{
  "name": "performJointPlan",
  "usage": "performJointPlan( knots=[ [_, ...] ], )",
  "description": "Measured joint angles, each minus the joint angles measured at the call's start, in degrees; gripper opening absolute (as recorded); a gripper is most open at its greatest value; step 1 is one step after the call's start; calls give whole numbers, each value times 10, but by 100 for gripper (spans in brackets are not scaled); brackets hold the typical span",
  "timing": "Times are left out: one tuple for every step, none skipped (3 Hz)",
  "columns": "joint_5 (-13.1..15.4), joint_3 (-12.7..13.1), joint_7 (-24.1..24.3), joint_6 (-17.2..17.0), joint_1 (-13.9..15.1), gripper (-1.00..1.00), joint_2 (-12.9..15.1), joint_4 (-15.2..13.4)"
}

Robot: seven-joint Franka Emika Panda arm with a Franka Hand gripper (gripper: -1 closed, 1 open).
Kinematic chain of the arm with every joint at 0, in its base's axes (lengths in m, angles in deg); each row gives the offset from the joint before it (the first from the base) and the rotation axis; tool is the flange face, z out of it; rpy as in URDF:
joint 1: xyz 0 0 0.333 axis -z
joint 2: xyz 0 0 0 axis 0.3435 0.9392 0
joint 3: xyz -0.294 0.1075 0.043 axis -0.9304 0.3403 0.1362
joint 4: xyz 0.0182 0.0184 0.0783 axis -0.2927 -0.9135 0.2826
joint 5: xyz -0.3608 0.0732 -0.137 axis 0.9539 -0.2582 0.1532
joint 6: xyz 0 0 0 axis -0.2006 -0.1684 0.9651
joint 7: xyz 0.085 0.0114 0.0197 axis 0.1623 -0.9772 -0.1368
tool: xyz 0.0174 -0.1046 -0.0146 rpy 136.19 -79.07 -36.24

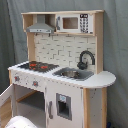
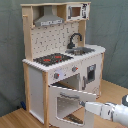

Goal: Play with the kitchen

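Note:
The kitchen [image 1: 65, 80] is a tall white and light-wood toy unit that appears in both exterior views. It has a black-red stovetop [image 1: 37, 65], a black faucet [image 1: 85, 58] over the sink [image 1: 73, 74], and a grey hood [image 1: 40, 26]. In the second exterior view the windowed oven door [image 2: 66, 102] hangs open, swung outward to the side. My gripper [image 2: 83, 104] is at the door's upper right edge, reaching in from the second exterior view's right. In the first exterior view only a white part of the arm [image 1: 19, 122] shows at the bottom left.
A toy microwave [image 1: 73, 23] sits on the top shelf beside the hood. A grey curtain [image 2: 112, 30] hangs behind the unit. The kitchen stands on a wooden floor [image 2: 15, 119]. Two knobs [image 2: 56, 76] sit under the stovetop.

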Motion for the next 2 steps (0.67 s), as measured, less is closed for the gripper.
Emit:
performJointPlan(
  knots=[
    [12,11,68,-10,-5,100,0,-10],
    [22,29,139,-23,-11,100,0,-23]
  ],
)
